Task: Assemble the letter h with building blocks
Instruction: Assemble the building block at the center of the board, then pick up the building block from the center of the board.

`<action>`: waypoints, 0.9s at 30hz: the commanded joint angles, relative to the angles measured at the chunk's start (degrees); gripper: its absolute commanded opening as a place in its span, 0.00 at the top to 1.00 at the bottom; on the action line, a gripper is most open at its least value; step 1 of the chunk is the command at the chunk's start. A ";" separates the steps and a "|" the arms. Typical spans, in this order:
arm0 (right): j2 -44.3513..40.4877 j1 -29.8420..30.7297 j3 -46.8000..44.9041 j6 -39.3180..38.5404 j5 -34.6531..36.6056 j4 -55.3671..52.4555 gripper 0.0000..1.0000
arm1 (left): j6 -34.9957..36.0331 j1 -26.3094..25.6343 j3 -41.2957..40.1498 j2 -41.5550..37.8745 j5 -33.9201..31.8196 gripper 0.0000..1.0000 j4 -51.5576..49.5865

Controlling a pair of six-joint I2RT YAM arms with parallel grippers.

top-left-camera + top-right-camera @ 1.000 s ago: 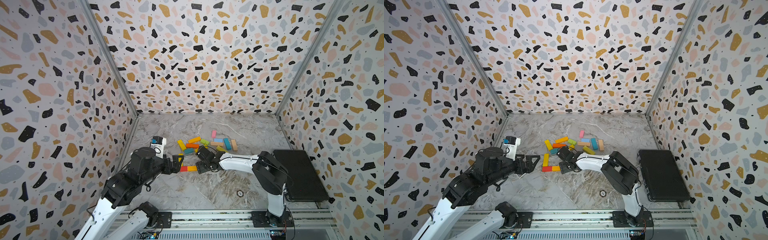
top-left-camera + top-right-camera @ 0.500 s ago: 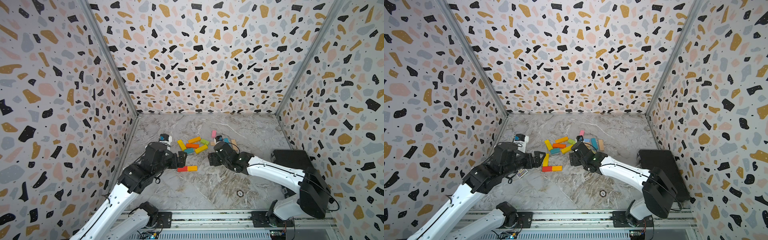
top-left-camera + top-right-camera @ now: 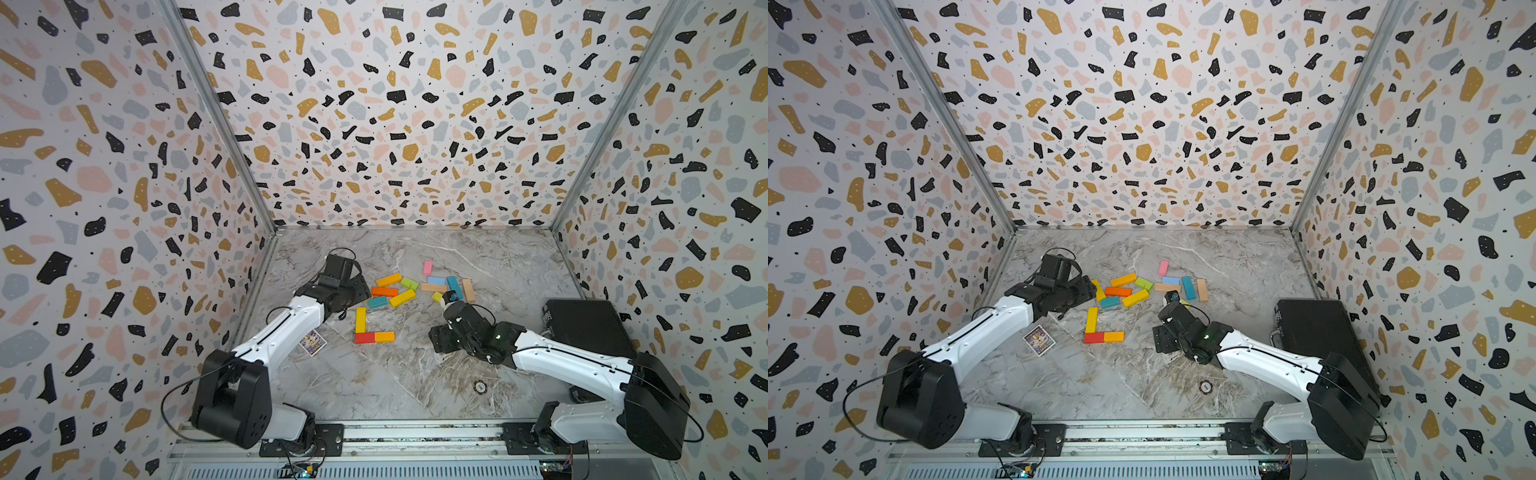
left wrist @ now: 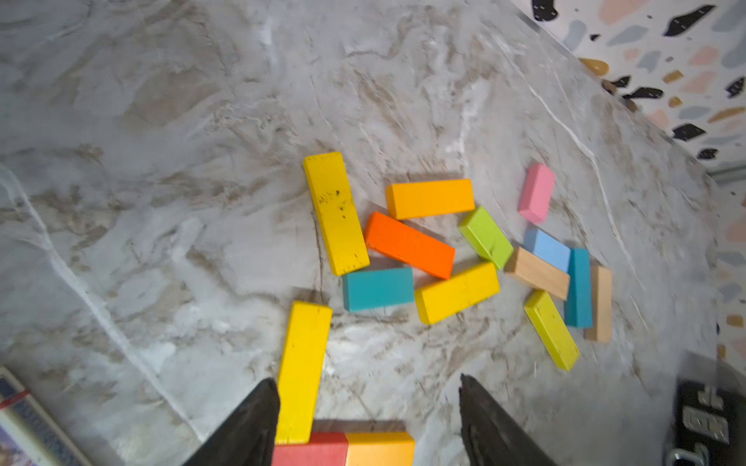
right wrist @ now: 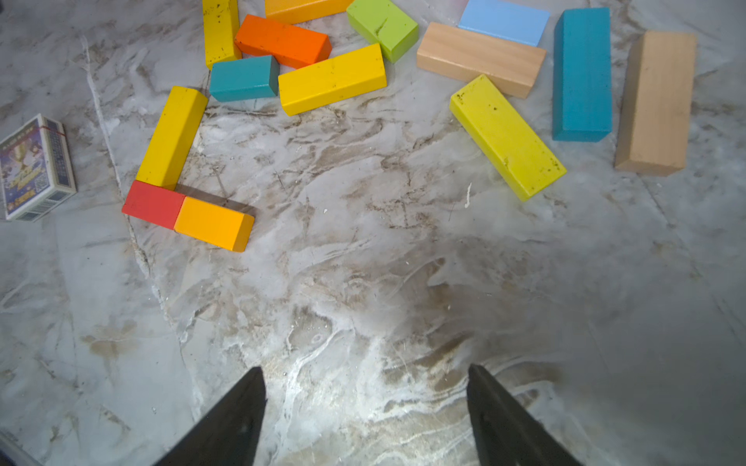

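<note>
It is bright in here: an even white light comes down from overhead, so the marble table (image 3: 415, 374) reads clearly in both top views. The building blocks (image 3: 402, 298) throw only short, soft shadows. Those wide views are sharp in the middle, but the walls (image 3: 124, 208) bow and stretch toward the edges. The left wrist view is a little smeared. The blocks' edges are soft there, and the dark fingers of the left tool (image 4: 367, 381) are blurred. The right wrist view is crisper. A pale glare sits on the table between the fingers of the right tool (image 5: 365, 368), with a dim shadow spreading beside it.
</note>
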 commanded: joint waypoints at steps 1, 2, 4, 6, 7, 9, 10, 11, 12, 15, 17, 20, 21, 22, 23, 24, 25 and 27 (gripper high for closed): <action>-2.28 -0.28 -0.85 -0.01 -1.70 1.19 0.20 | 0.82 0.90 6.23 6.76 -3.43 0.34 3.51; -2.55 -0.39 -1.06 -0.01 -2.02 1.40 0.20 | 1.40 1.26 7.59 9.18 -3.56 0.35 3.70; -2.98 -0.40 -1.58 0.12 -2.57 1.85 0.20 | 1.65 1.95 9.69 13.00 -3.43 0.34 4.14; -3.42 -0.43 -2.03 0.20 -2.56 2.24 0.20 | 1.69 2.50 11.35 16.42 -2.82 0.27 4.74; -3.57 -0.49 -2.30 0.22 -2.72 2.40 0.20 | 1.76 2.57 12.49 18.33 -2.55 0.27 4.47; -3.70 -0.44 -2.66 0.29 -2.77 2.45 0.20 | 2.33 2.62 15.31 21.75 -2.40 0.28 2.77; -3.75 -0.50 -2.77 0.29 -2.97 2.48 0.20 | 2.35 2.57 16.45 23.20 -2.36 0.28 2.00; -3.70 -0.59 -2.84 0.23 -3.05 2.55 0.20 | 2.46 2.56 17.33 24.58 -2.55 0.28 1.81; -3.70 -0.55 -2.95 0.19 -3.10 2.65 0.20 | 2.48 2.60 17.89 25.50 -2.78 0.28 1.67; -3.91 -0.58 -3.23 0.22 -3.10 2.74 0.20 | 2.78 2.56 20.41 28.08 -3.74 0.30 0.41; -3.97 -0.67 -3.39 0.22 -2.57 2.47 0.20 | 3.28 2.40 22.18 29.97 -4.41 0.32 -1.24; -4.14 -0.76 -3.55 -0.03 -2.39 2.41 0.20 | 3.61 2.02 24.38 32.05 -7.03 0.35 -4.31; -4.22 -0.81 -3.52 -0.07 -2.38 2.39 0.20 | 3.69 1.99 25.16 32.69 -7.69 0.38 -5.38; -4.26 -0.85 -3.66 -0.14 -2.31 2.46 0.20 | 3.66 1.94 25.93 33.34 -8.62 0.40 -6.58; -4.33 -0.88 -3.72 -0.06 -2.21 2.46 0.20 | 3.62 1.87 26.56 34.02 -9.31 0.41 -7.59; -4.32 -0.89 -3.74 -0.11 -2.20 2.39 0.20 | 3.55 1.87 26.94 34.48 -9.64 0.42 -8.16; -4.33 -0.97 -3.75 -0.22 -2.29 2.47 0.20 | 3.63 1.81 27.21 35.01 -9.65 0.42 -8.34; -4.11 -1.12 -3.82 -0.31 -2.38 2.48 0.20 | 3.74 1.44 27.19 35.54 -9.25 0.42 -7.90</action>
